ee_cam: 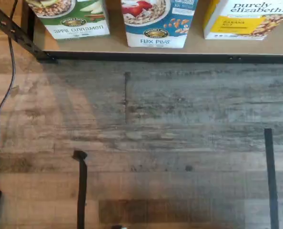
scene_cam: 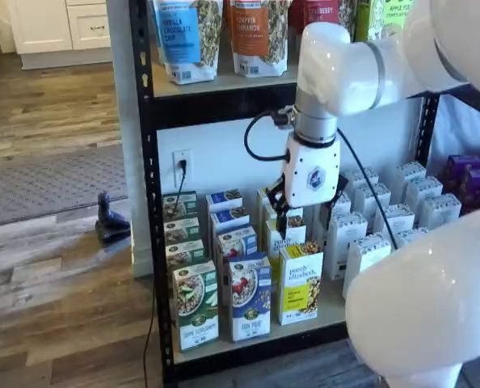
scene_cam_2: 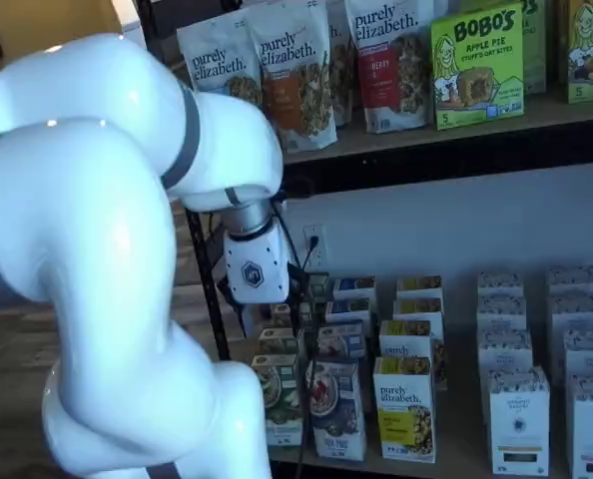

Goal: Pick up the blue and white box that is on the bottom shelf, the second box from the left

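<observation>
On the bottom shelf (scene_cam: 321,317), a pale board in a black metal rack, the blue and white box (scene_cam: 249,297) stands upright at the front edge, heading its own row of like boxes that runs back toward the wall. Just beside it on one side stands a green and white box (scene_cam: 195,305), and on the other a yellow and white box (scene_cam: 301,284), each also at the front of a row; in both shelf views the three fronts line up close together. The same blue and white box shows in a shelf view (scene_cam_2: 337,409) between its green and yellow neighbours. The wrist view looks down on the grey wood floor (ee_cam: 170,133) before the rack, with the lower parts of the three boxes along the shelf edge; the blue one reads "Flax Plus". The gripper (scene_cam: 302,212) hangs from the white arm in front of the rack, over the floor before the boxes, well apart from the blue and white box and touching nothing. Its two black fingers stand spread with a gap between them, holding nothing. White boxes (scene_cam: 369,242) fill the rest of the shelf, and bags (scene_cam_2: 277,70) stand on the shelf above.
</observation>
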Controlling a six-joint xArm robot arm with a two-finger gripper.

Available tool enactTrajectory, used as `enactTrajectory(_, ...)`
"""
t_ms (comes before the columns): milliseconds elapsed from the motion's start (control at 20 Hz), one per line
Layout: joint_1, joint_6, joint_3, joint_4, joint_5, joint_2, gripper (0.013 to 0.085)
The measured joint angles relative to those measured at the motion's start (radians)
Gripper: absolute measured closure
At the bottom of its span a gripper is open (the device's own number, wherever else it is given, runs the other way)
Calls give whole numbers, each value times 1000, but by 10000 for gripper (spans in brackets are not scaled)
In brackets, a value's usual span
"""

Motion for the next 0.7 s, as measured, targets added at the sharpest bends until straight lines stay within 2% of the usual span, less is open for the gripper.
enactTrajectory(700, 28, 32, 67, -9, -215, 133, 130)
